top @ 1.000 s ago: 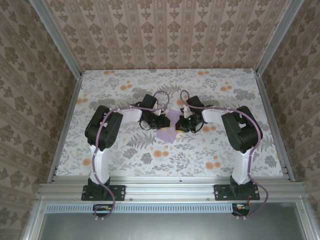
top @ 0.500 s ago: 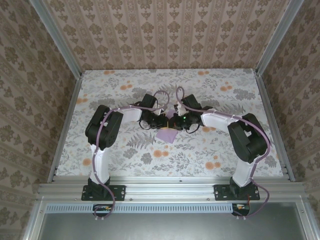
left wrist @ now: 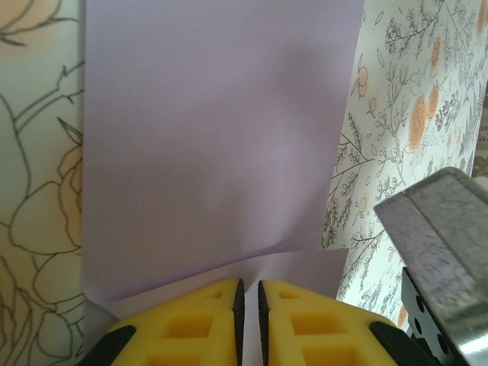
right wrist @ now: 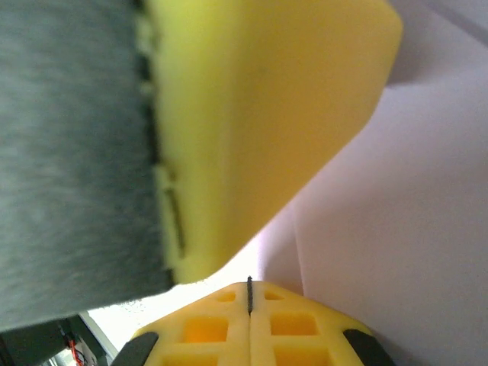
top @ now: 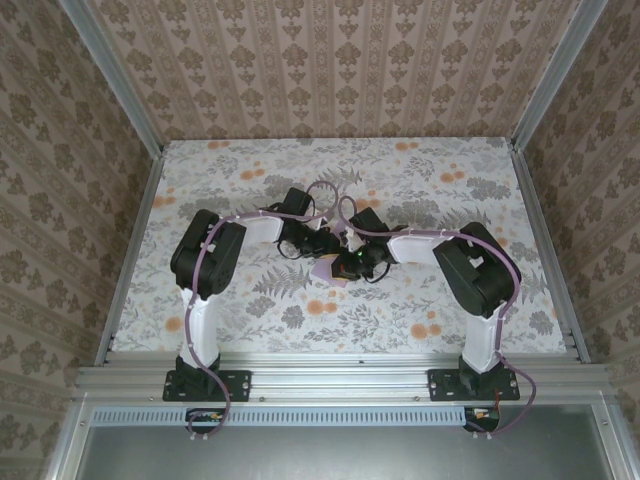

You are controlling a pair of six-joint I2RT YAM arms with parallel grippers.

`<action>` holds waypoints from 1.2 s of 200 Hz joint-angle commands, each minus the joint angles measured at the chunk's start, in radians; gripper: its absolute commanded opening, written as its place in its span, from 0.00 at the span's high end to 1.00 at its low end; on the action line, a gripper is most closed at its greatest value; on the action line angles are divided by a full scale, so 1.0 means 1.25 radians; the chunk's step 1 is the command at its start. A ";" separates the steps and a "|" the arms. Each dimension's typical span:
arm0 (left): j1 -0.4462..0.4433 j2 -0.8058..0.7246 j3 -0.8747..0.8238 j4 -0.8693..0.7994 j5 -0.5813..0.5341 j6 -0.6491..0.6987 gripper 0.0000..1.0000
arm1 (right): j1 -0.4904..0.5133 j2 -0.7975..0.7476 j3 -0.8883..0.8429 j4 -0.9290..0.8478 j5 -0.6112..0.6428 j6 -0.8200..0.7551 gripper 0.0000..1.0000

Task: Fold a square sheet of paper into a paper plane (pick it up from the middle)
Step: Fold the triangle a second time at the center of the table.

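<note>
Mid-surface (top: 250,170), the square sheet of paper (top: 328,268) sits pinned between 2 arms. The left gripper (top: 322,248) comes in from 11 o'clock, its jaws partly open at the sheet's edge (left wrist: 213,137). The right gripper (top: 352,262) reaches from 3 o'clock, jaws clenched tight (right wrist: 249,293) against lilac paper (right wrist: 396,213). Whether any is caught between them, I can't tell.

The left gripper (left wrist: 248,286) and right gripper (right wrist: 249,286) crowd close together at the square sheet of paper (left wrist: 213,130). All around the paper, the tabletop (top: 250,310) is open.
</note>
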 commanded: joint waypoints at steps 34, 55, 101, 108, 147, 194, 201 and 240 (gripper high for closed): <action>0.026 0.056 -0.011 -0.041 -0.071 0.046 0.83 | -0.001 0.004 -0.061 -0.011 0.035 -0.031 0.94; 0.032 0.057 -0.006 -0.046 -0.071 0.048 0.83 | -0.001 -0.006 -0.093 0.005 0.028 -0.027 0.95; 0.039 0.063 0.010 -0.060 -0.071 0.059 0.83 | -0.006 -0.030 -0.174 0.073 0.002 0.000 0.95; 0.040 0.065 0.013 -0.062 -0.071 0.060 0.83 | -0.006 -0.031 -0.184 0.088 -0.002 0.005 0.95; 0.042 0.073 0.037 -0.076 -0.071 0.065 0.83 | -0.006 -0.036 -0.236 0.134 -0.014 0.022 0.95; 0.054 0.092 0.082 -0.057 -0.046 0.048 0.83 | -0.005 -0.028 -0.271 0.170 -0.020 0.034 0.95; 0.055 0.094 0.094 -0.058 -0.045 0.047 0.83 | -0.005 -0.025 -0.274 0.173 -0.021 0.034 0.95; 0.067 0.103 0.135 -0.069 -0.047 0.046 0.83 | -0.005 -0.022 -0.287 0.182 -0.023 0.036 0.96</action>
